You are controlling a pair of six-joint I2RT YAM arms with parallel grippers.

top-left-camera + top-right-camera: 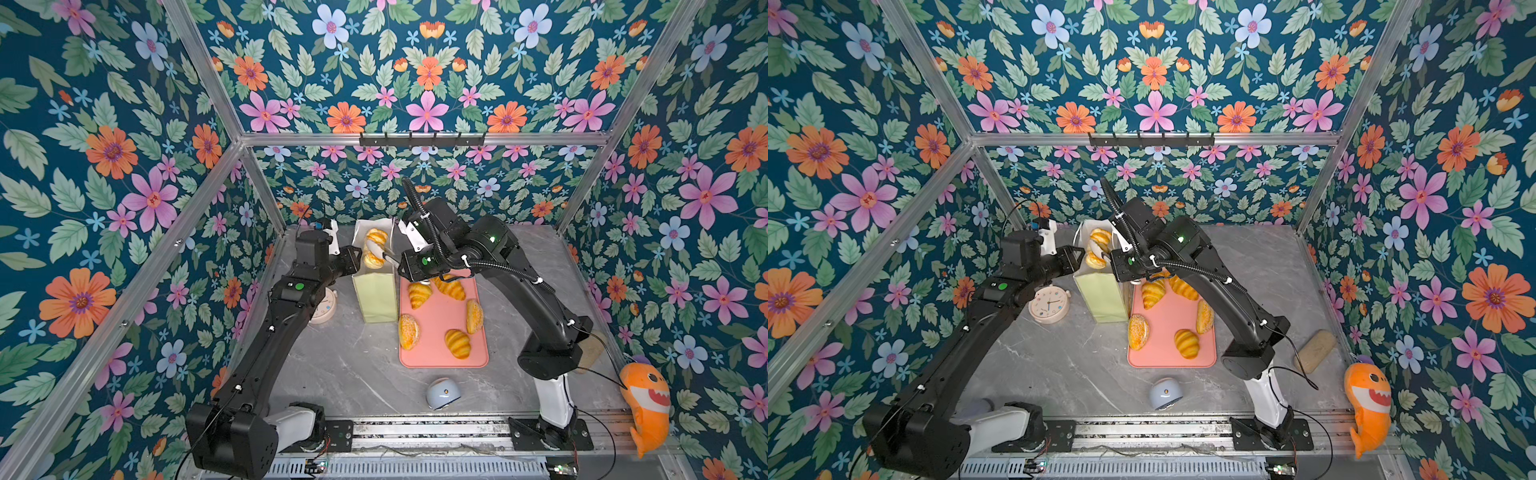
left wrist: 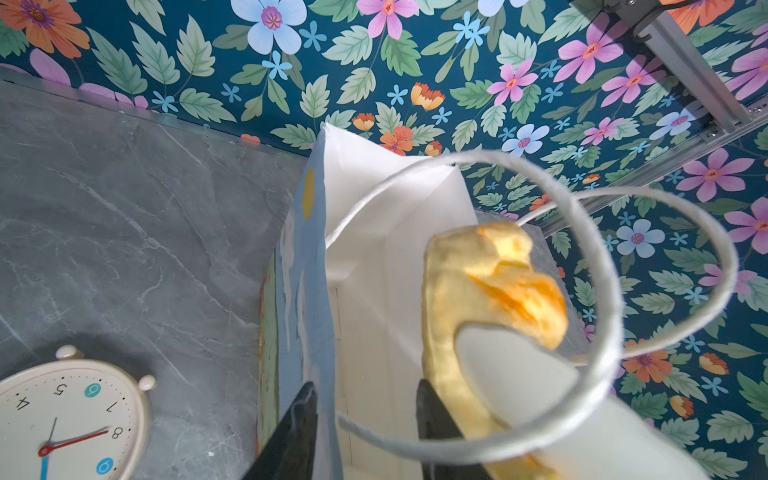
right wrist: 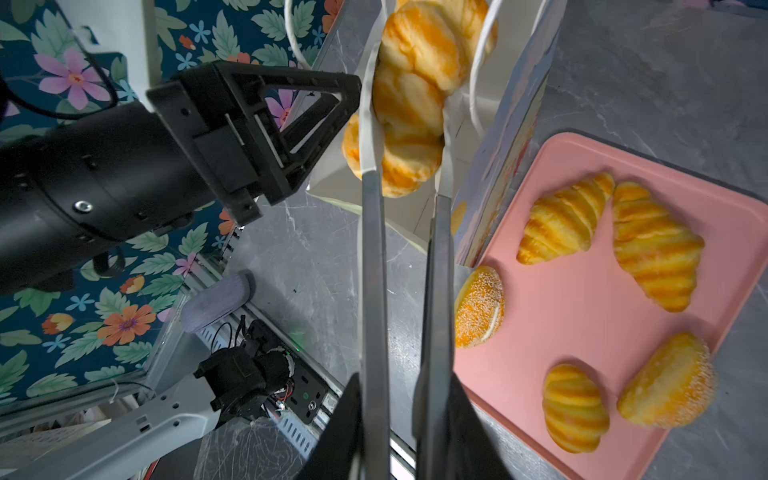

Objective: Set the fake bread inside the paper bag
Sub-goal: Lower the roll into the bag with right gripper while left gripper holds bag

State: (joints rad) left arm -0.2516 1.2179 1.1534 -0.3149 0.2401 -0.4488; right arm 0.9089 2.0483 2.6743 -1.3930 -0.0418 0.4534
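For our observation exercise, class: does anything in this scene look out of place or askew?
The alarm clock lies flat on its back, face up, beside the paper bag instead of standing. The orange shark plush slumps against the wall at the table's near right corner.

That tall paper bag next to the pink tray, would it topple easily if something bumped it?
Probably: the paper bag stands tall on a narrow base, so a sideways push could tip it. Its thin paper walls look bendy; the left gripper straddles one at the rim, perhaps steadying it.
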